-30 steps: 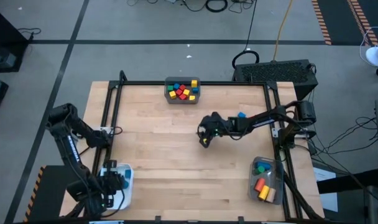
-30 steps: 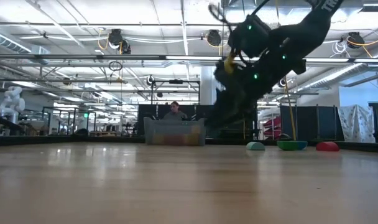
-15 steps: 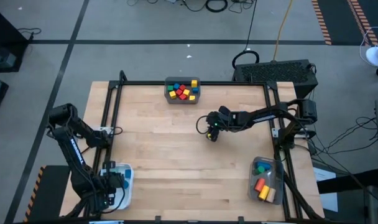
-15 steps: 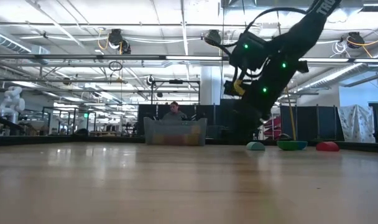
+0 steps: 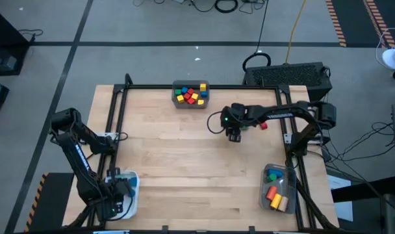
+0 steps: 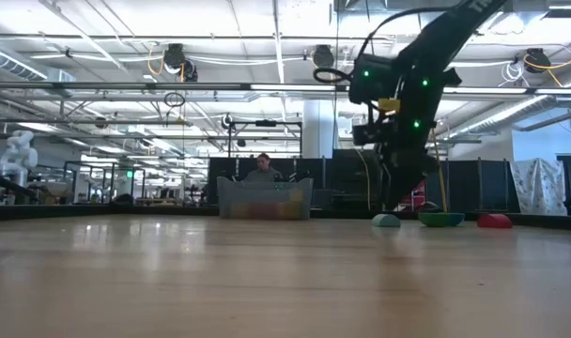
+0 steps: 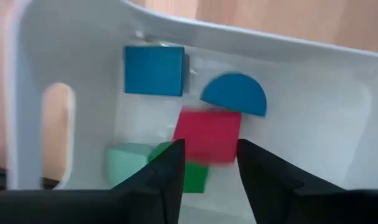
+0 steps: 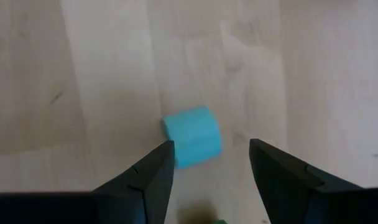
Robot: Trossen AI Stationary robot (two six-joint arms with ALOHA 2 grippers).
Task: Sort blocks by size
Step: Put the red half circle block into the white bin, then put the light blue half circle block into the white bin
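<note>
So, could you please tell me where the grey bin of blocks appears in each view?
High view: grey bin at the table's far edge, centre.
Low view: grey bin mid-picture, far end.
Left wrist view: absent.
Right wrist view: absent.
Landmark: right gripper, right of it in both.

Cyan block [image 8: 192, 136] on pale wood table [image 8: 83, 74], red block [image 7: 207, 134] in white bin [image 7: 313, 81]

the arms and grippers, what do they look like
Both arms are dark, near black, built of slim jointed links. The right arm carries small green lights, a yellow patch and a looping black cable. The left gripper and right gripper each end in two dark, flat, wedge-shaped fingers.
</note>
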